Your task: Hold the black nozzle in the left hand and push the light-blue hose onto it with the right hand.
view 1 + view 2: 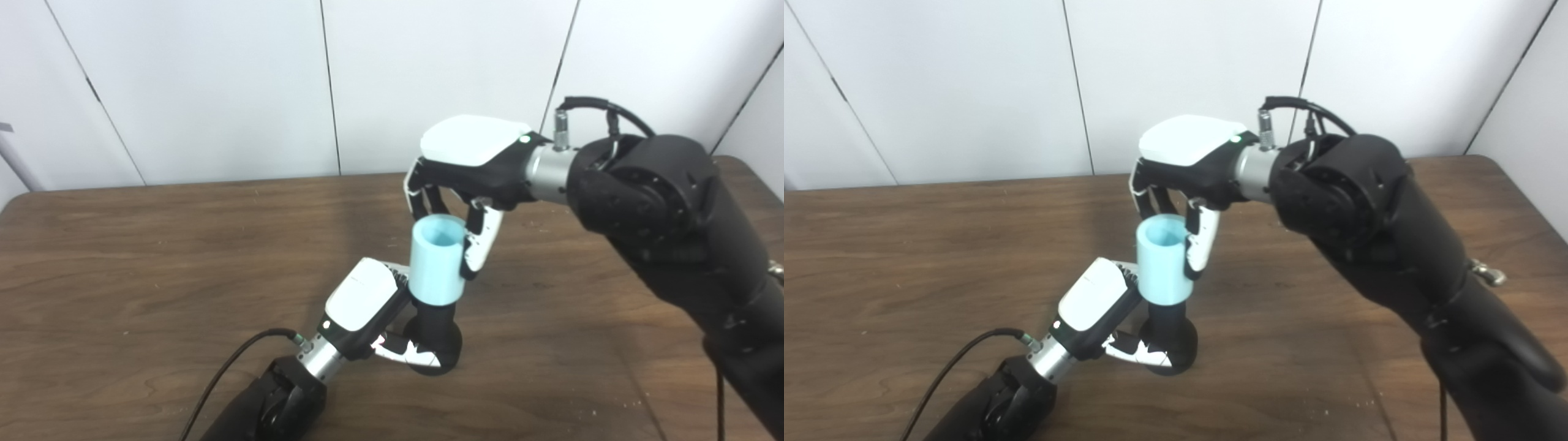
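Both hands are engaged at the black nozzle [436, 334], which stands upright on the wooden table [153, 257] and serves as the reference point. At the nozzle's base, the left hand [367, 306] is closed around the rounded lower body, thumb wrapped across its front. Directly above the nozzle, the light-blue hose [435, 260] sits upright with its lower end already over the nozzle's neck; its open mouth faces up. Above and beside the hose, the right hand [468, 177] reaches down, fingers [481, 248] and thumb closed on the hose's upper part. Status: hold established, hose started on the nozzle. Seating depth cannot be confirmed, since the upper part of the neck is hidden inside the hose. Remaining, by judgement: press the hose fully down, then release.
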`<state>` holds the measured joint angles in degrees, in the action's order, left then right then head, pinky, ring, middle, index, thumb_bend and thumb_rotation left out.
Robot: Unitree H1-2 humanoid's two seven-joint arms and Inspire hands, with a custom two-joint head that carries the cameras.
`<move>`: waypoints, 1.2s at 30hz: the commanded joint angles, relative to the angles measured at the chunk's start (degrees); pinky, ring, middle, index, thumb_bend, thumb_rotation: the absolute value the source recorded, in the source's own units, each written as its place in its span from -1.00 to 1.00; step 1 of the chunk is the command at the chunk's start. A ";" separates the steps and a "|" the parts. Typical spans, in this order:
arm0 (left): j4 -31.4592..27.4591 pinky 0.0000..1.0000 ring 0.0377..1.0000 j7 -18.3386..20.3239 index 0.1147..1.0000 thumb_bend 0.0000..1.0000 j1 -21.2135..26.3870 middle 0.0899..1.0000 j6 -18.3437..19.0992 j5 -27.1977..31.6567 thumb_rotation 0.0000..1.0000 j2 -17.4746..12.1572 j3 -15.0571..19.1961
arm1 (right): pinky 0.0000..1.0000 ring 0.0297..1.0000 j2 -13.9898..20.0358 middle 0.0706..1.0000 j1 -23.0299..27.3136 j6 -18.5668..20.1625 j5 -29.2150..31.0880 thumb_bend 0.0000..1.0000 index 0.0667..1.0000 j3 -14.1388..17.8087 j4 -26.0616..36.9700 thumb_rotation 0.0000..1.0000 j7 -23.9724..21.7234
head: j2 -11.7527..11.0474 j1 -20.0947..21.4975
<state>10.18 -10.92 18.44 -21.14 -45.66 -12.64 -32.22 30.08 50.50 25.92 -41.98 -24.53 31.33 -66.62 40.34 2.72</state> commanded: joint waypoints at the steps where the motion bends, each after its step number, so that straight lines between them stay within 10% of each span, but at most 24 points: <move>1: 6.09 -0.26 -0.24 2.83 -0.44 0.23 -5.55 -0.35 1.83 -3.16 -0.29 -2.46 -1.83 | -0.90 -0.76 1.10 -0.14 3.56 1.01 0.70 0.06 -0.11 0.84 1.66 -1.00 -6.14 | 0.09 0.09; 36: 4.65 -0.27 -0.24 4.02 -0.50 0.23 -6.21 -0.38 2.74 -2.53 -0.29 -2.17 -0.81 | -0.95 -0.82 -1.36 -0.14 -5.44 1.01 -1.87 0.06 -0.12 -0.90 6.56 -1.00 -6.14 | 0.51 -0.05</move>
<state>9.94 -10.78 17.87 -21.01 -45.59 -12.75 -31.13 28.89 45.18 25.98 -43.76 -24.45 37.71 -66.62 40.78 2.64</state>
